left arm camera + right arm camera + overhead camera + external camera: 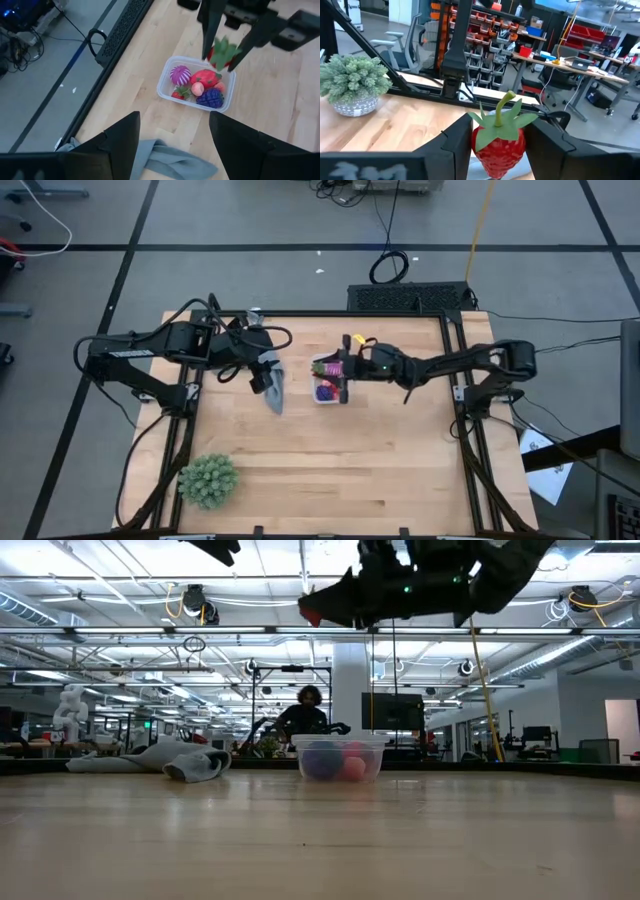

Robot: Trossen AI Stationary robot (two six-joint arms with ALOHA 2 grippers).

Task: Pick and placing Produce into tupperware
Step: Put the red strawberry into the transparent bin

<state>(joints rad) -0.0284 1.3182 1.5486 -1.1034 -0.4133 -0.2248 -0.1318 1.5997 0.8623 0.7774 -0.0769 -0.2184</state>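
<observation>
Strawberry (498, 143), red with a green leafy top, sat pinched between the fingers of your right gripper (497, 150), which you held in the air directly above the tupperware (165, 89). That clear container stood on the wooden table (350, 470) and already held a magenta spiky fruit (180, 75), a red-pink one (205, 78) and a dark blue-purple one (210, 98). Your left gripper (172, 142) hung spread and empty over the grey cloth (274, 392).

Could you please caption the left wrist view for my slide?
Right gripper holds a strawberry above the fruit-filled tupperware; cloth lies nearby.
</observation>
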